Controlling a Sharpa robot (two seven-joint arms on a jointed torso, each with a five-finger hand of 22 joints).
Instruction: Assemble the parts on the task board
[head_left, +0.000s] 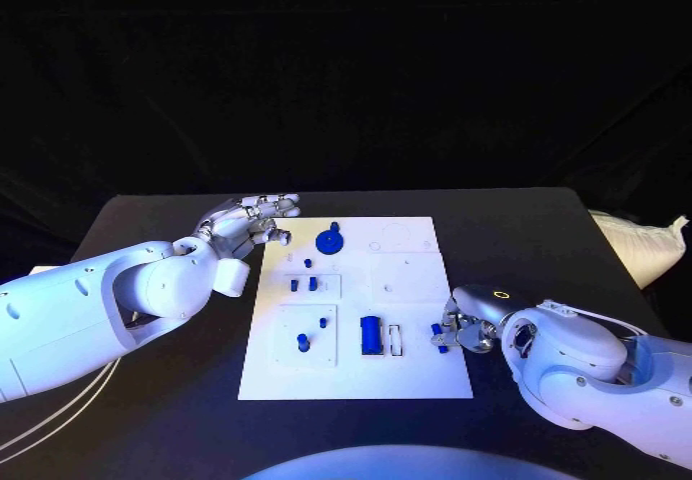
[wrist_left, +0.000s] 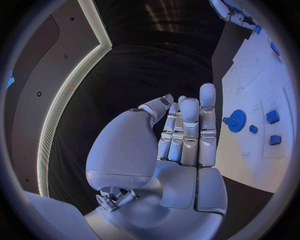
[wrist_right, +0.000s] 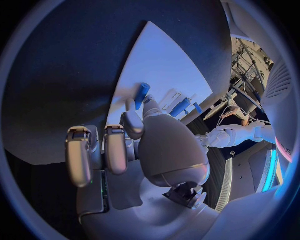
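Reaching in at the near right edge of the task board (head_left: 353, 385), the right hand (head_left: 464, 330) pinches a small blue peg (wrist_right: 142, 95) between thumb and a finger, its other fingers curled back. Just inboard of this hand stands a blue cylinder (head_left: 371, 333) beside a narrow white slot (head_left: 397, 338). Bare black counter (head_left: 173, 400) lies open on the board's near and left sides. Farther along, small blue pegs (head_left: 300, 285) stand in the board's left-hand recesses, and a blue gear (head_left: 330, 241) lies near the far edge. The left hand (head_left: 253, 218) hovers off the board's far left corner, fingers straight, close together and holding nothing, the gear just beyond its fingertips (wrist_left: 208, 95).
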